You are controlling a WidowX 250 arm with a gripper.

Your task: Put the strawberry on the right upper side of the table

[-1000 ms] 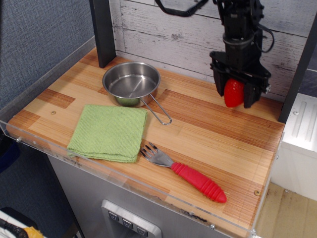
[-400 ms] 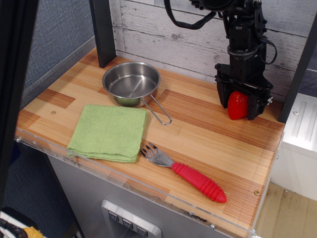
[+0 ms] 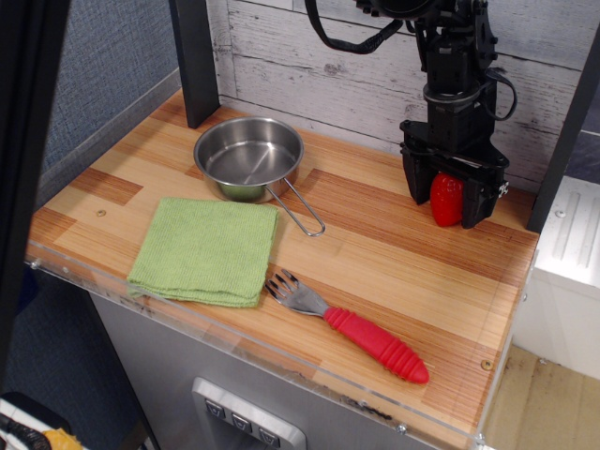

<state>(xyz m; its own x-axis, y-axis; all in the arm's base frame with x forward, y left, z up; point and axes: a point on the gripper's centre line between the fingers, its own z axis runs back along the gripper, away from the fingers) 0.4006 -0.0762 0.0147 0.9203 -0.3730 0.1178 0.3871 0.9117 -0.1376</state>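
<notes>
The strawberry (image 3: 446, 200) is a small glossy red toy fruit held upright between the fingers of my gripper (image 3: 447, 208). The gripper is shut on it, pointing straight down. It stands at the far right back part of the wooden table (image 3: 394, 272), near the white plank wall. The strawberry's lower tip is at or just above the table top; I cannot tell whether it touches. Its top is hidden inside the gripper.
A steel bowl (image 3: 248, 157) with a wire handle stands at the back left. A folded green cloth (image 3: 206, 249) lies in front of it. A fork with a ribbed red handle (image 3: 377, 345) lies near the front edge. A dark post (image 3: 197, 61) stands at the back left.
The gripper came down with the strawberry from above the table to table height at the far right back, then shifted slightly to the left.
</notes>
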